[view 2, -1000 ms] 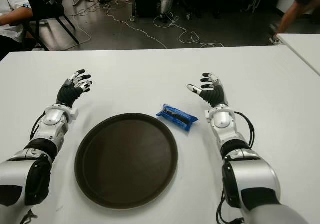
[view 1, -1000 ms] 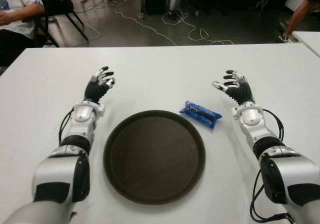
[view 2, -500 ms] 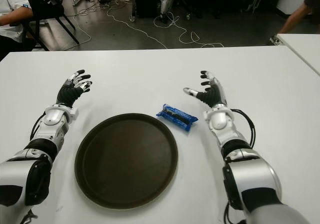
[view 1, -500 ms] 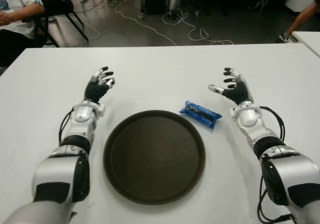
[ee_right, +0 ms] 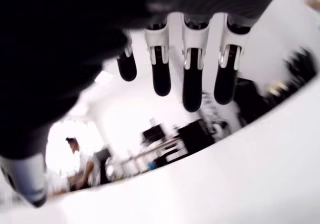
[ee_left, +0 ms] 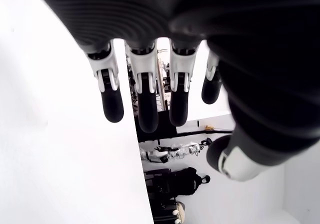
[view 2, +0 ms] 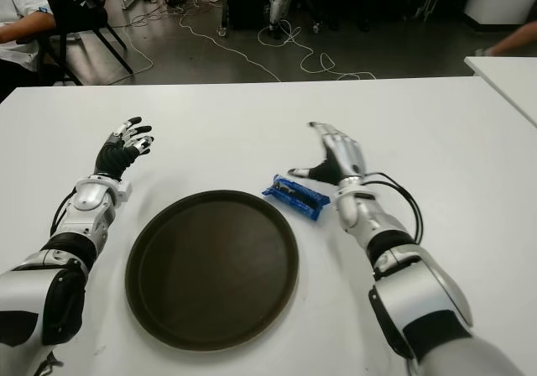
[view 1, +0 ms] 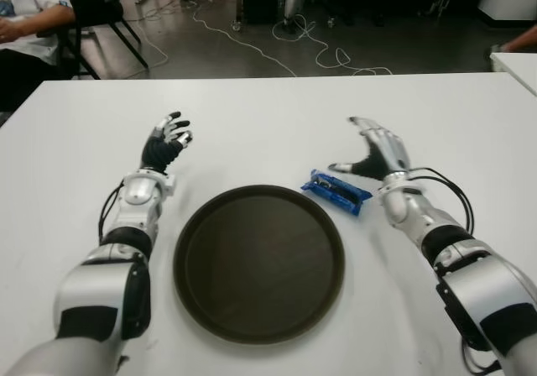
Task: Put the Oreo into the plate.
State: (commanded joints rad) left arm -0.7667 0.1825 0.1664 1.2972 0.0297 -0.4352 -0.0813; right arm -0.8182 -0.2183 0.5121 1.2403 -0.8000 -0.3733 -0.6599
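Oreo pack [view 1: 336,191] on white surface [view 1: 268,116], just right of brown plate [view 1: 259,261]; right hand [view 1: 379,151] fingers spread, empty, beside pack; left hand [view 1: 165,141] open left of plate

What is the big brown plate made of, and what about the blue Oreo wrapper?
The plate looks like dark brown plastic with a matte finish: smooth, evenly coloured, with a thin raised rim, though I can't be sure. The Oreo wrapper looks like thin glossy plastic film, since it shines and crinkles.
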